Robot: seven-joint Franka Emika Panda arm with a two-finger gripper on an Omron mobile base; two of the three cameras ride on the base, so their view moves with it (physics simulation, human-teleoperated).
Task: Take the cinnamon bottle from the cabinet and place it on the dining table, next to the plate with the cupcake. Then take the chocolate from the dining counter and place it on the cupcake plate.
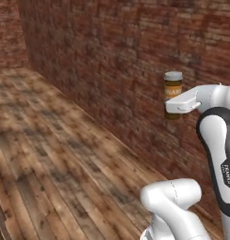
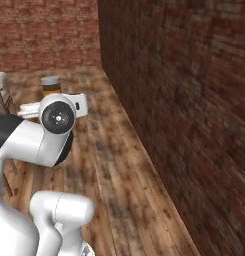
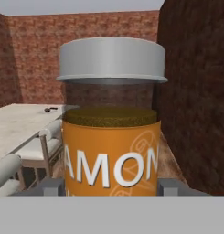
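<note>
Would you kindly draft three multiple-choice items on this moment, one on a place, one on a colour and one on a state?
1. Where is the cinnamon bottle?
A. on the floor
B. in the air, in the gripper
C. on a shelf

2. What colour is the bottle's lid?
A. grey
B. red
C. green

3. How does the bottle stand?
A. on its side
B. upside down
C. upright

Answers: 1 B, the left base view shows it above the wooden floor; 2 A, the hand view shows a grey lid; 3 C, its lid is on top.
</note>
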